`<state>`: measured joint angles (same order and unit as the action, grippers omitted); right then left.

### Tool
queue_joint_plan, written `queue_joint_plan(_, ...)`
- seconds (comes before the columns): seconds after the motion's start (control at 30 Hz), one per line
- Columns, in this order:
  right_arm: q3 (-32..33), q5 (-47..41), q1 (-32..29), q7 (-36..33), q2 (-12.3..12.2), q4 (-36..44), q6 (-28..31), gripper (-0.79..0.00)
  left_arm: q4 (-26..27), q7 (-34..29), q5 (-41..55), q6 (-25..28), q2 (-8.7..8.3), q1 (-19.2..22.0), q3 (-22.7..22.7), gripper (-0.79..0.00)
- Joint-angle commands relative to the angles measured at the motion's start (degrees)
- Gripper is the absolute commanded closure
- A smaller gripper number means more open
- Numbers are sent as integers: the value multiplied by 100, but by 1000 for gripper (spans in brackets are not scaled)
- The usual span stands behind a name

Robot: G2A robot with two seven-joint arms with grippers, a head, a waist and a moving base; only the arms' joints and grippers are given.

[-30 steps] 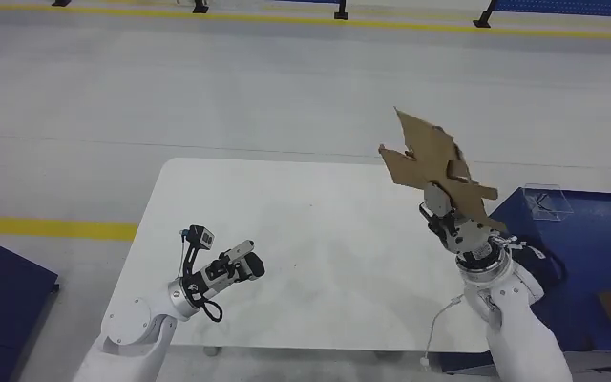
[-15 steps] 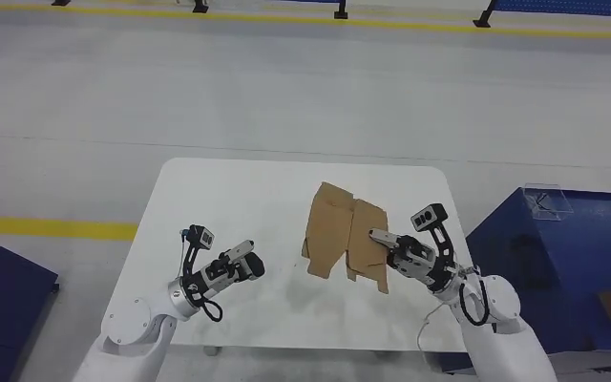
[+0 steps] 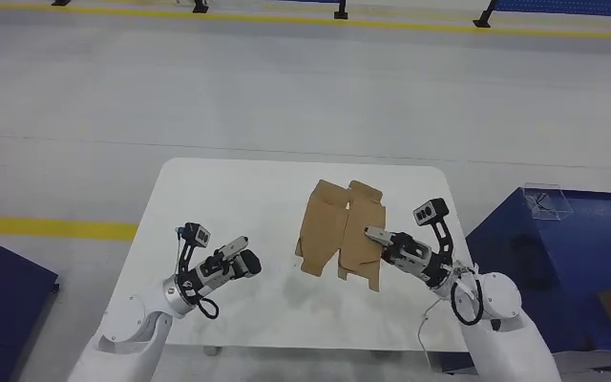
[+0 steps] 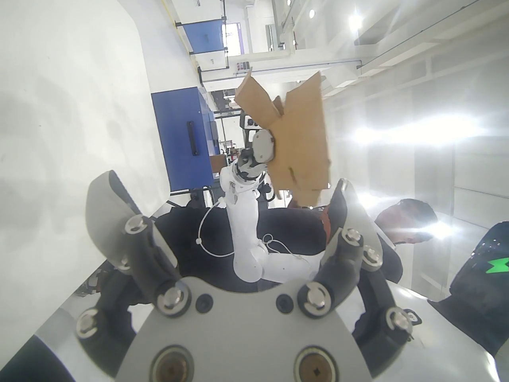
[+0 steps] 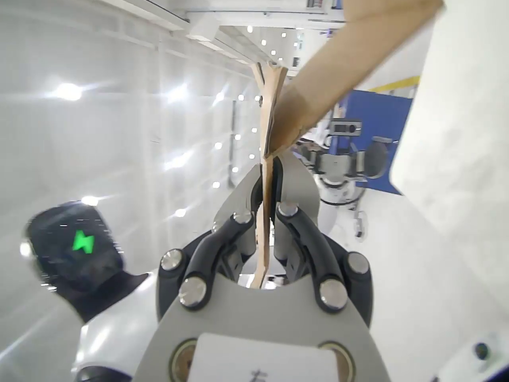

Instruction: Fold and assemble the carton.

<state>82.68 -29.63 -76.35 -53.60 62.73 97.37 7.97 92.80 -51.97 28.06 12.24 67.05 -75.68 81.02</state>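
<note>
The flat brown carton (image 3: 339,229) is an unfolded blank with flaps at both ends, and it hangs over the right half of the white table (image 3: 239,191). My right gripper (image 3: 377,234) is shut on its right edge. In the right wrist view the cardboard (image 5: 358,41) runs edge-on between the closed fingers of the right gripper (image 5: 267,176). My left gripper (image 3: 250,260) stands open over the table's left front part, well apart from the carton, with nothing between its fingers (image 4: 111,200). The left wrist view shows the carton (image 4: 302,141) in the far arm's grip.
A blue bin (image 3: 563,248) stands off the table's right side, with a clear plastic piece (image 3: 546,201) on its rim. Bare tabletop lies between the left gripper and the carton and along the far edge. A yellow floor line (image 3: 67,229) runs at the left.
The right arm swung the carton down from high above the table's right edge to a lower spot over the table, then a little further left. The left arm barely shifted.
</note>
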Motion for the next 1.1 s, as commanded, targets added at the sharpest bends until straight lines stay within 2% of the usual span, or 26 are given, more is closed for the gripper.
queue_joint_plan(0.0, -145, 931, 146, -114, -15, -129, -104, 0, 106, -348, -230, 18, -52, 37, 142, -785)
queue_joint_plan(0.1, -437, 1556, 288, -208, -19, -260, -156, 0, 258, -553, -474, -131, -86, 78, 120, -785)
queue_joint_plan(0.3, -658, 1322, 499, -348, 7, -437, -117, 0, 253, -538, -1331, -121, -91, 331, -305, -785)
queue_joint_plan(0.53, -713, 1015, 652, -542, 5, -507, -245, 0, 51, -355, -1470, -86, -53, 587, -692, -763)
queue_joint_plan(0.57, -722, 929, 666, -570, 7, -534, -248, 0, 44, -367, -1460, -72, -48, 606, -747, -733)
queue_joint_plan(0.63, -734, 871, 706, -606, 7, -572, -255, 0, 23, -440, -1334, -13, -36, 651, -846, -523)
queue_joint_plan(0.67, -747, 829, 719, -613, 9, -588, -259, 0, 8, -474, -1281, 47, -30, 677, -892, -379)
queue_joint_plan(0.73, -791, 794, 752, -629, 12, -610, -287, 0, -40, -528, -1220, 119, -21, 725, -980, -302)
queue_joint_plan(0.8, -847, 795, 782, -634, 16, -626, -301, 0, -83, -508, -1081, 186, -8, 751, -1043, -117)
queue_joint_plan(0.87, -894, 802, 811, -612, 20, -643, -317, 0, -153, -570, -837, 195, 3, 795, -1078, 0)
queue_joint_plan(1.03, -1015, 851, 874, -627, 25, -673, -346, 0, -411, -511, -712, 174, 2, 923, -1060, 0)
queue_joint_plan(1.07, -1036, 762, 884, -676, 28, -690, -403, -179, -445, -459, -648, 178, 5, 930, -1052, 0)
